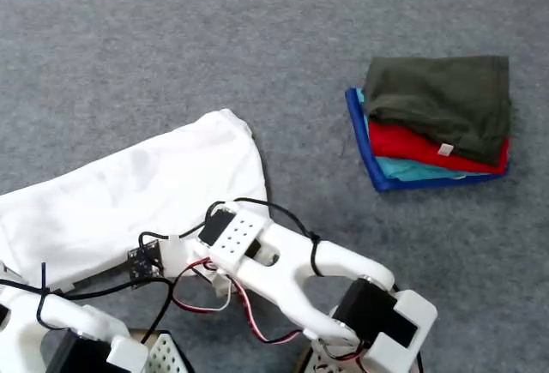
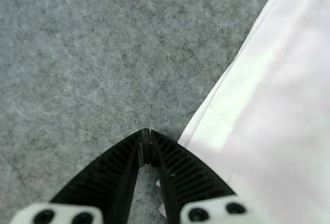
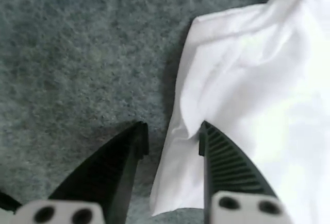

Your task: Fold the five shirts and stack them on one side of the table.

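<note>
Shirt hem (image 3: 188, 90) within right hand (image 3: 172, 131)

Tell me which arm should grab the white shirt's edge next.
Right. The right hand is open with the white shirt's edge between its fingers; the left hand is shut over the table beside it.

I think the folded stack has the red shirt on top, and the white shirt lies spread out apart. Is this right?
Not quite. The high view shows the dark green shirt on top, the red shirt just under it. The white shirt lies spread out apart.
</note>
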`<state>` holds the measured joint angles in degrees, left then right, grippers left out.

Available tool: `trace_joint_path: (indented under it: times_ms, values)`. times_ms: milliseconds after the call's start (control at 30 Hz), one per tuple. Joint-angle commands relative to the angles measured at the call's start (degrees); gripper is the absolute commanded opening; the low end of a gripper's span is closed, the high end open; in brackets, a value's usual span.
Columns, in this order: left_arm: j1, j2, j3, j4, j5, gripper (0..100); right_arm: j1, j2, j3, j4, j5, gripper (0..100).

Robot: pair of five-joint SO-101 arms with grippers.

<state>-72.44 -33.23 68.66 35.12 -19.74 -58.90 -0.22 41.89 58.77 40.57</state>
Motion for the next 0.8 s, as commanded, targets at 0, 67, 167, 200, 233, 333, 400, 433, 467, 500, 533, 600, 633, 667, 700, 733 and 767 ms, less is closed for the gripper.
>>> trace_joint_path:
  times_ms: [0, 67, 167, 200, 233, 333, 400, 433, 467, 500, 533, 600, 633, 667, 700, 733, 767]
  values:
    - [-0.5, -1.5, -0.3, -0.8, 0.1, 2, 0.8, 4.1, -3.2, 0.6, -1.5, 12.2]
    - [-0.4, -1.5, -0.3, -0.8, 0.1, 2, 0.7, 6.9, -5.9, 2.5, -1.5, 7.2]
    - [-0.8, -1.5, -0.3, -0.8, 0.1, 2, 0.7, 11.0, -10.1, 5.5, -1.4, 4.8]
    - [-0.8, -1.5, -0.4, -0.8, 0.1, 2, 0.8, 12.1, -11.3, 6.2, -1.5, 4.8]
    - [-0.8, -1.5, -0.4, -0.8, 0.1, 2, 0.8, 13.0, -12.1, 6.8, -1.9, 4.7]
    - [-0.7, -1.5, -0.4, -0.8, 0.1, 2, 1.0, 13.7, -13.0, 7.1, -3.5, 4.5]
    - [-0.5, -1.5, -0.4, -0.8, 0.1, 2, 1.0, 13.7, -13.0, 7.1, -3.8, 4.8]
    - [-0.5, -1.5, -0.4, -0.8, 0.1, 2, 1.0, 13.7, -13.0, 7.1, -3.9, 4.5]
    - [-0.4, -1.5, -0.4, -0.8, 0.1, 2, 1.0, 13.7, -13.0, 7.1, -4.0, 4.4]
    - [-0.4, -1.5, -0.4, -0.8, 0.1, 2, 1.0, 13.7, -13.0, 7.1, -4.5, 4.3]
    - [-0.4, -1.5, -0.4, -0.8, 0.1, 2, 1.0, 13.7, -13.0, 7.1, -4.7, 3.4]
    - [-0.4, -1.5, -0.4, -0.8, 0.1, 2, 1.0, 13.7, -13.0, 7.1, -4.8, 0.0]
    - [-0.4, -1.5, -0.4, -0.8, 0.1, 2, 1.1, 13.7, -13.0, 7.1, -5.1, 0.4]
    - [-0.4, -1.5, -0.4, -0.8, 0.1, 2, 1.2, 13.7, -13.0, 7.1, -5.1, 0.2]
    - [-0.4, -1.5, -0.4, -0.8, 0.1, 2, 1.5, 13.7, -13.1, 7.0, -5.1, 0.2]
    - [-0.4, -1.5, -0.4, -0.8, 0.1, 2, 1.9, 13.7, -13.1, 7.0, -5.1, 0.2]
    - [-0.4, -1.5, -0.4, -0.8, 0.1, 2, 2.6, 13.6, -13.2, 7.0, -5.2, 0.2]
